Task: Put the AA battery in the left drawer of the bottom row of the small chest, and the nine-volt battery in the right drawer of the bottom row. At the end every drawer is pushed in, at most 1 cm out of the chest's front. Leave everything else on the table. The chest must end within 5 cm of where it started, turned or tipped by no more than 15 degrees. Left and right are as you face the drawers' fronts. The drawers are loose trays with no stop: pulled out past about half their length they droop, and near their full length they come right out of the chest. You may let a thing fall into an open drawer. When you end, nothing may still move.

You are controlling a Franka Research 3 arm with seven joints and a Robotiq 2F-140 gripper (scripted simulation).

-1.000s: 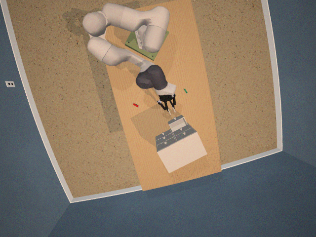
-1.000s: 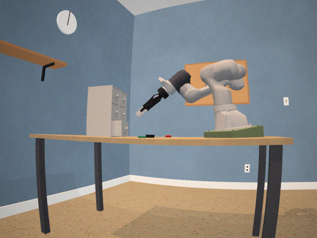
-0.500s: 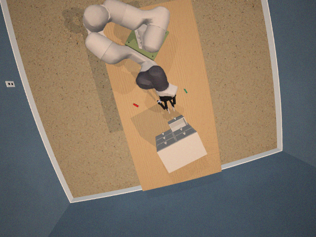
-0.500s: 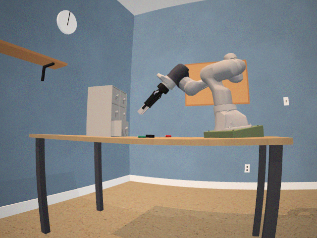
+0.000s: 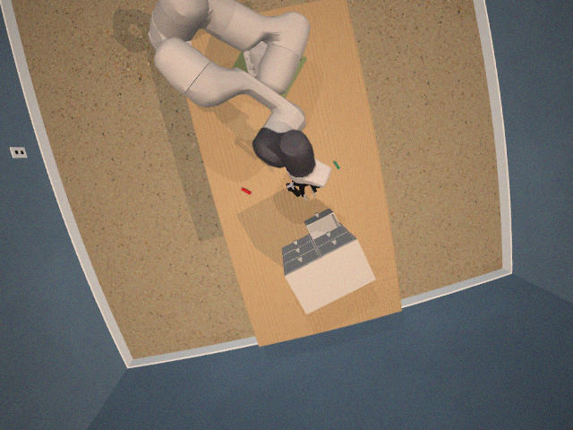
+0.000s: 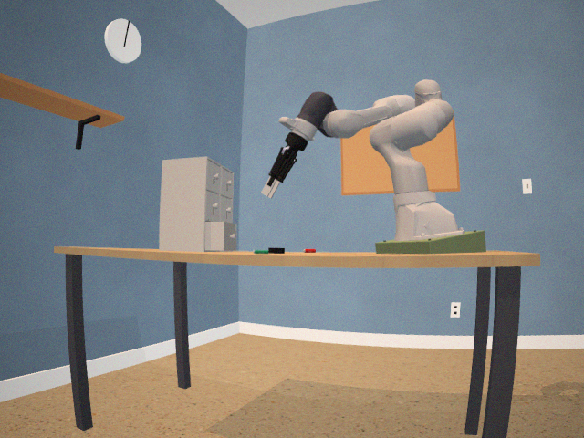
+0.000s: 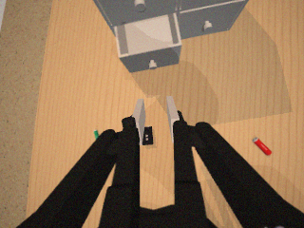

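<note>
Parted and gripping nothing, by the fingers (image 5: 315, 195) (image 6: 266, 189) of the gripper (image 5: 309, 196) (image 6: 266, 193) (image 7: 155, 101). Below, on the desk (image 5: 361, 139) (image 6: 329, 260) (image 7: 62, 142), to see: nine-volt battery (image 6: 276, 250) (image 7: 150, 136). Toward opposite long edges: green cylinder (image 5: 336, 164) (image 6: 260, 251) (image 7: 96, 135), red cylinder (image 5: 246, 190) (image 6: 309, 250) (image 7: 262, 146); impossible to tell which is AA. Pulled out already: bottom-left drawer (image 5: 322, 227) (image 6: 220, 235) (image 7: 142, 65) of the chest (image 5: 330, 278) (image 6: 182, 207) (image 7: 204, 24), near the desk's far end. Left: both loadings, right drawer, closing. Reaching from above, slanting down toward the chest.

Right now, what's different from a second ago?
The black two-fingered gripper has risen, drawn back slightly from the pale box-shaped chest and tipped to point more steeply down. Nothing was visibly grasped or released. The chest, its pulled-out bottom drawer, the small red cylinder and thin green item stayed put.
</note>
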